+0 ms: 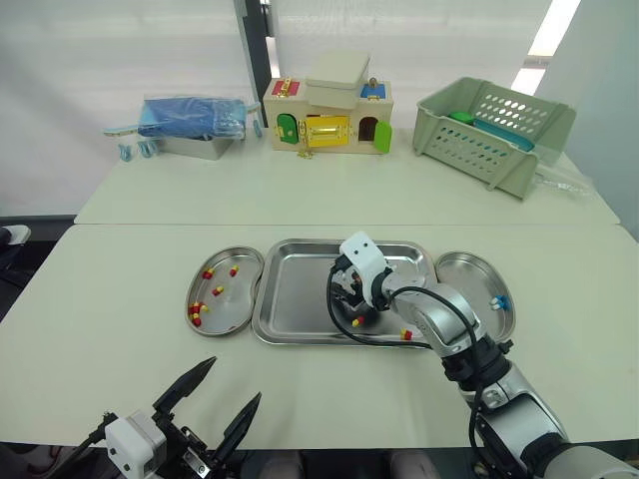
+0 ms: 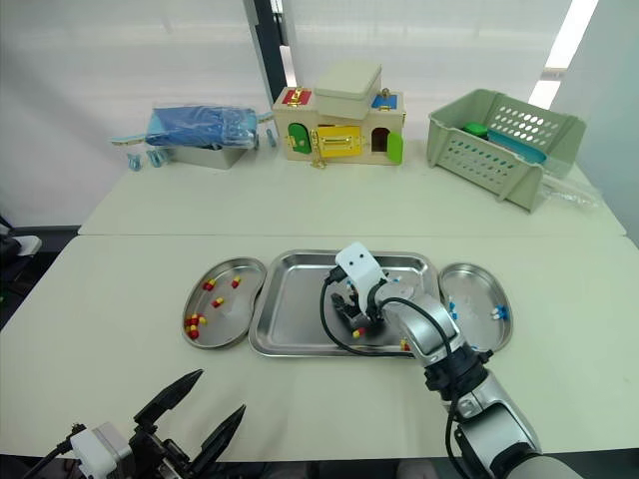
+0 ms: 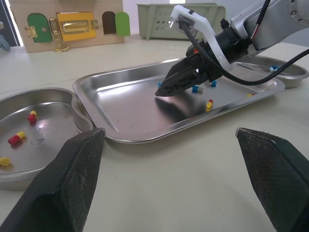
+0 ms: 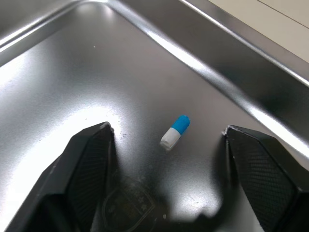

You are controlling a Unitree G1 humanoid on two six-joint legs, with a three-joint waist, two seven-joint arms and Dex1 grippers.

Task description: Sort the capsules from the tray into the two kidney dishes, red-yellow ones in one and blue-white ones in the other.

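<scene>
Low in the tray (image 1: 295, 289) at frame centre: holding the right gripper (image 3: 163, 90) with jaws apart around a blue-white capsule (image 4: 175, 131), touching it on neither side. Hovering the left gripper (image 1: 235, 379) at lower left above the worktop (image 1: 120, 299), jaws spread wide. Left of the tray, red-yellow capsules (image 1: 218, 291) in one kidney dish (image 1: 245, 261); right of it, blue-white ones (image 1: 496, 299) in the other dish (image 1: 464, 271).

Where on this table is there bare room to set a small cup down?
The tray is bare on its left half, between its left rim and the right gripper. So is the table strip between the tray's near rim and the left gripper. Crowded: the tray's right part, with that gripper and loose capsules.
</scene>
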